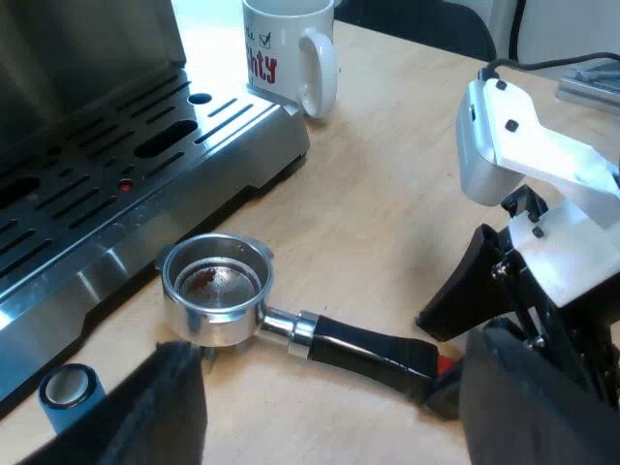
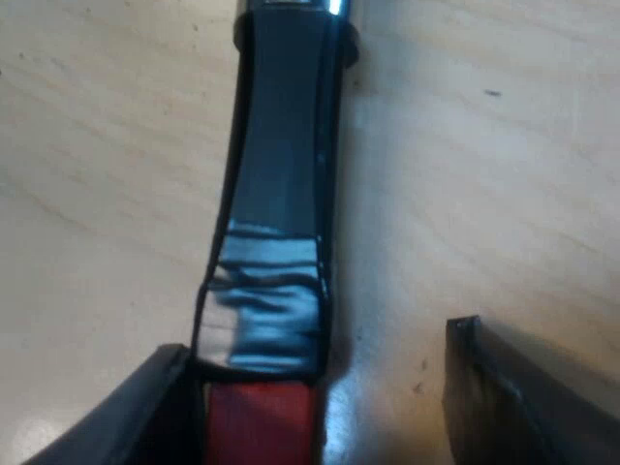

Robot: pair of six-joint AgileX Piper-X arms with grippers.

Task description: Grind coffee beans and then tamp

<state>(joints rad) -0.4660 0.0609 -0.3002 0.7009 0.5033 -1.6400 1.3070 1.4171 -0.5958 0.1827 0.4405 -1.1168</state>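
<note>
The metal holder [image 1: 215, 291] lies loose on the wooden table beside the espresso machine [image 1: 116, 165], with coffee residue in its basket. Its dark handle [image 1: 363, 349] runs away from the basket to a red end [image 1: 444, 366]. My right gripper [image 1: 448, 360] straddles that red end. In the right wrist view the handle [image 2: 281, 174] and red end [image 2: 260, 426] lie between the fingers of the right gripper [image 2: 320, 407], which is open: one finger [image 2: 160, 412] is close against the handle, the other [image 2: 523, 387] stands apart. My left gripper [image 1: 329, 417] hangs open above the holder.
A white mug [image 1: 291, 48] with red lettering stands by the corner of the machine's slotted drip tray [image 1: 223, 116]. A blue tamper [image 1: 70, 395] sits on the table near the tray's edge. Bare wood [image 1: 387, 194] lies between the mug and the holder.
</note>
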